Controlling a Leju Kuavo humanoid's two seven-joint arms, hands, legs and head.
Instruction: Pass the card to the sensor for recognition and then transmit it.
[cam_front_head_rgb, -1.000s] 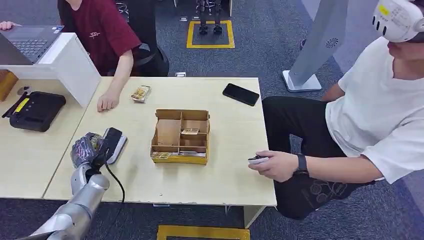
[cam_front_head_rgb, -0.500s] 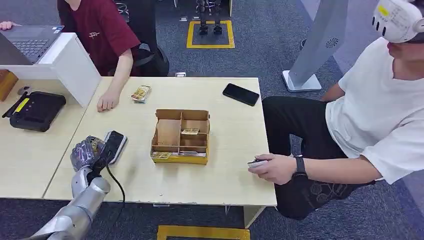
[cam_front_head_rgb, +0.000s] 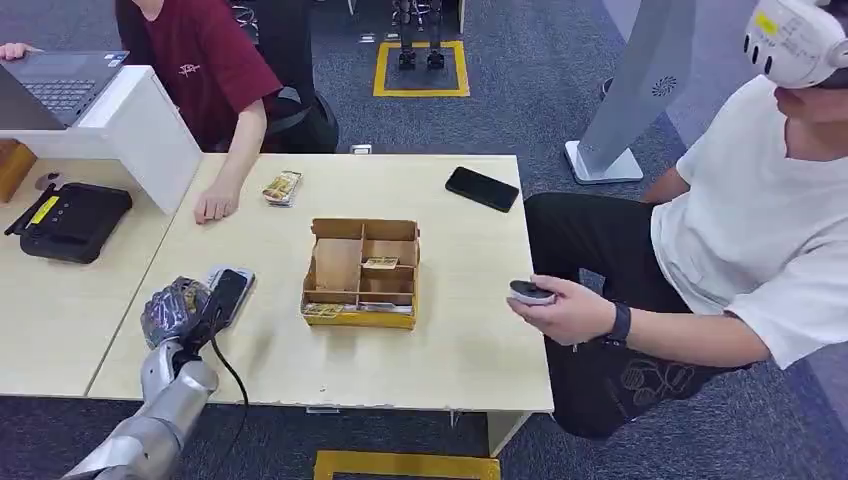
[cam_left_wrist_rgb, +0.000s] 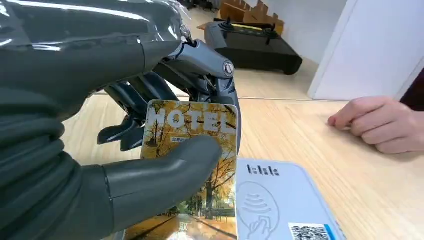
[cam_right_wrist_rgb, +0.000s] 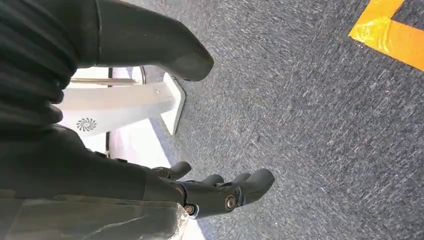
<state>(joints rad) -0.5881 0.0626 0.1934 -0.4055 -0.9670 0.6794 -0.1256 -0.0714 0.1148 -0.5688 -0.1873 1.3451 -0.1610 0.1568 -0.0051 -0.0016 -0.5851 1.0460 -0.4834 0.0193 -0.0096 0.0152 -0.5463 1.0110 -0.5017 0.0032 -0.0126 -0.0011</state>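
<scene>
We see one card (cam_left_wrist_rgb: 187, 150), printed "HOTEL", pinched between the thumb and fingers (cam_left_wrist_rgb: 150, 97) of the left hand (cam_front_head_rgb: 175, 308), just beside one white sensor (cam_left_wrist_rgb: 280, 205) on the tabletop (cam_front_head_rgb: 460, 350). The right hand (cam_right_wrist_rgb: 210, 192) hangs above the floor, fingers loosely apart, holding nothing. One cardboard box (cam_front_head_rgb: 361, 272) stands in the middle, one black phone (cam_front_head_rgb: 482, 188) further away. Two persons sit near.

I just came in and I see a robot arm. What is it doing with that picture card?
The robot's left hand holds a hotel card right beside the white card sensor on the wooden table. Its right hand hangs open over the carpet. Two people sit at the table, and a cardboard box stands in the middle.
</scene>
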